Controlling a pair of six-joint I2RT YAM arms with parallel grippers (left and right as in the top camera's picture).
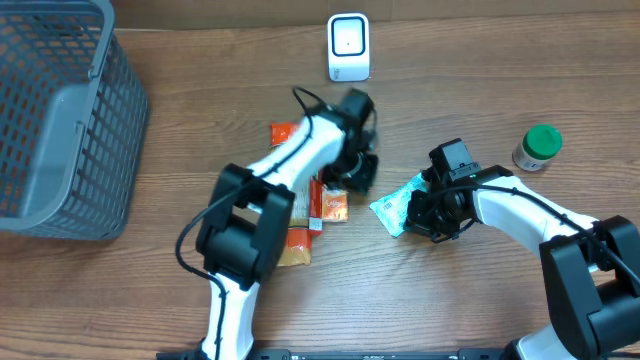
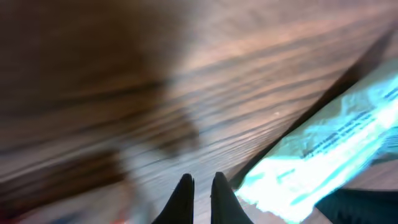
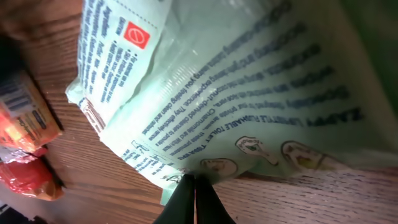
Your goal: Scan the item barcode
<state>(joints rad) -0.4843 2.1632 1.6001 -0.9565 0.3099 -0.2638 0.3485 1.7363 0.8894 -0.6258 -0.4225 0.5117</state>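
The item is a pale green wipes packet [image 1: 400, 205] on the wood table, seen close up in the right wrist view [image 3: 217, 93] with printed text facing the camera. I cannot make out a barcode on it. My right gripper [image 3: 194, 182] is shut, its tips pinching the packet's near edge; in the overhead view the right gripper [image 1: 428, 205] sits at the packet's right side. My left gripper [image 1: 358, 172] hovers just left of the packet, shut and holding nothing [image 2: 202, 186]. The packet [image 2: 323, 155] shows blurred at its right. The white scanner [image 1: 348, 47] stands at the back centre.
Orange snack packs [image 1: 305, 205] lie under the left arm and also show as orange packs [image 3: 25, 118] in the right wrist view. A grey mesh basket [image 1: 60, 120] fills the far left. A green-capped bottle [image 1: 538, 147] stands at the right.
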